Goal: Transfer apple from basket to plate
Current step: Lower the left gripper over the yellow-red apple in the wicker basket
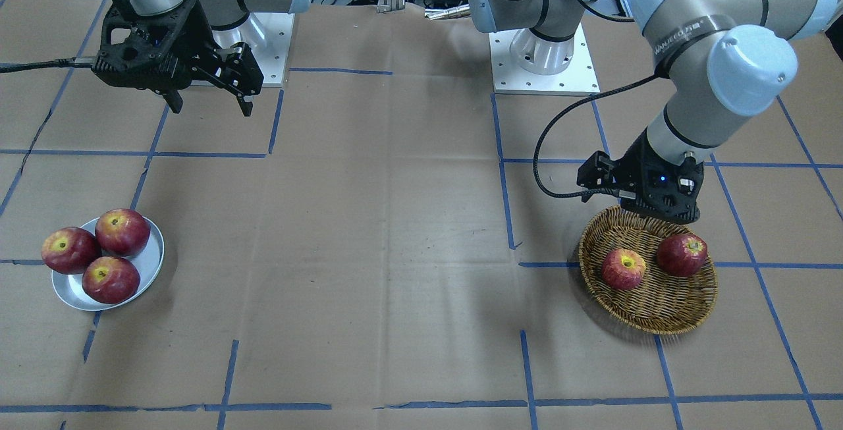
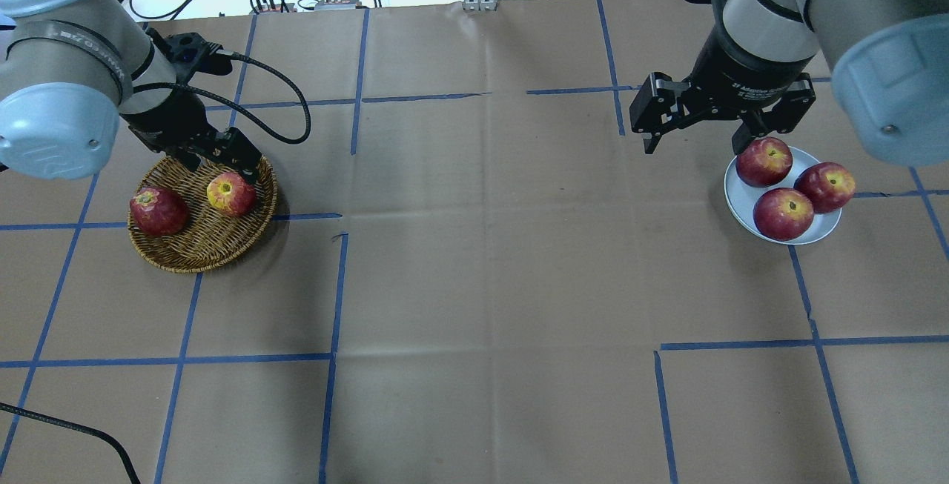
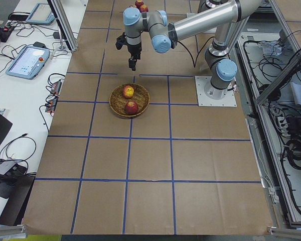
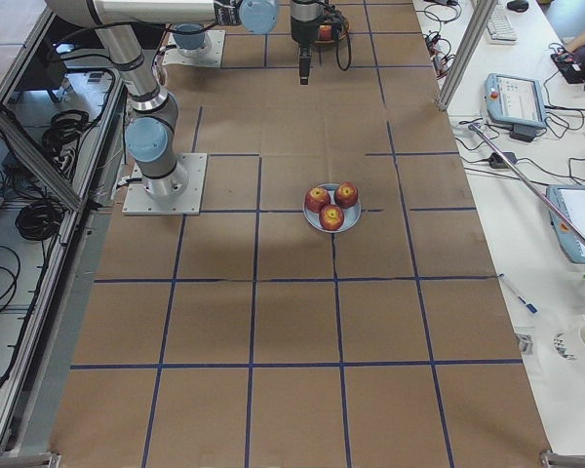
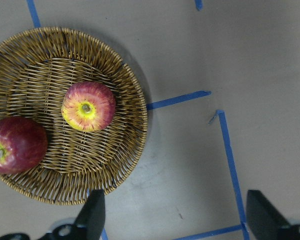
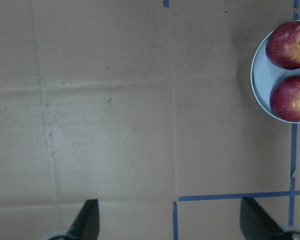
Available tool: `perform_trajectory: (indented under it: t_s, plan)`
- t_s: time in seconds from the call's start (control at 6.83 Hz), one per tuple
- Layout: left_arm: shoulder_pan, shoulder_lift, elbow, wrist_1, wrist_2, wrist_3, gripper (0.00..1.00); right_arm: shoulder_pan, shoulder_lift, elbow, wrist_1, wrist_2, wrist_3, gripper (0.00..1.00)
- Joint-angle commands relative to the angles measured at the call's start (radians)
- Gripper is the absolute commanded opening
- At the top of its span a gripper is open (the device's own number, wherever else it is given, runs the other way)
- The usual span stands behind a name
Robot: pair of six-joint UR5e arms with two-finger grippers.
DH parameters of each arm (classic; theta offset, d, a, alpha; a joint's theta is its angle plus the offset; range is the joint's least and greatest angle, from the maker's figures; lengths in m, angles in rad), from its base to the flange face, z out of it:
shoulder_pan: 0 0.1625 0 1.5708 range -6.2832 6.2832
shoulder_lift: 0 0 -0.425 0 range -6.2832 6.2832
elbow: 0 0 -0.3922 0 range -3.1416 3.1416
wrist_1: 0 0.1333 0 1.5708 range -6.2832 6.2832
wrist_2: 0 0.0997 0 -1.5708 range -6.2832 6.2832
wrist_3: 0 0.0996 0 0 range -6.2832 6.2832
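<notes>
The apple [image 2: 231,195], pinkish-red with a yellow stem hollow, lies in the wicker basket [image 2: 200,258] beside a darker red apple [image 2: 158,211]. It also shows in the front view [image 1: 623,268] and the left wrist view [image 5: 88,106]. My left gripper [image 2: 222,165] hangs open and empty above the basket, clear of the apple. The silver-grey plate [image 2: 815,236] holds three dark red apples. My right gripper [image 2: 695,144] is open and empty, raised nearer the middle of the table than the plate.
The table is covered in brown paper with blue tape lines. A black cable [image 2: 282,98] loops from the left wrist over the table. The robot bases [image 1: 545,68] stand at the back edge.
</notes>
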Motion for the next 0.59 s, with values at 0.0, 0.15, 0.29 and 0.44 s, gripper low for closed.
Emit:
perform_trajectory:
  t_s: [0.0, 0.15, 0.29, 0.44]
  plan:
    - [0.04, -0.109, -0.002, 0.138, 0.002, 0.109, 0.99, 0.0, 0.001, 0.0, 0.0, 0.0, 0.0, 1.0]
    - [0.06, -0.145, 0.0, 0.168, 0.002, 0.147, 0.99, 0.0, 0.001, 0.0, 0.0, 0.0, 0.0, 1.0]
    - [0.077, -0.174, 0.0, 0.215, 0.004, 0.166, 0.98, 0.0, 0.001, 0.0, 0.0, 0.0, 0.0, 1.0]
    - [0.085, -0.214, 0.0, 0.282, 0.005, 0.233, 0.98, 0.0, 0.001, 0.0, -0.001, 0.002, 0.0, 1.0]
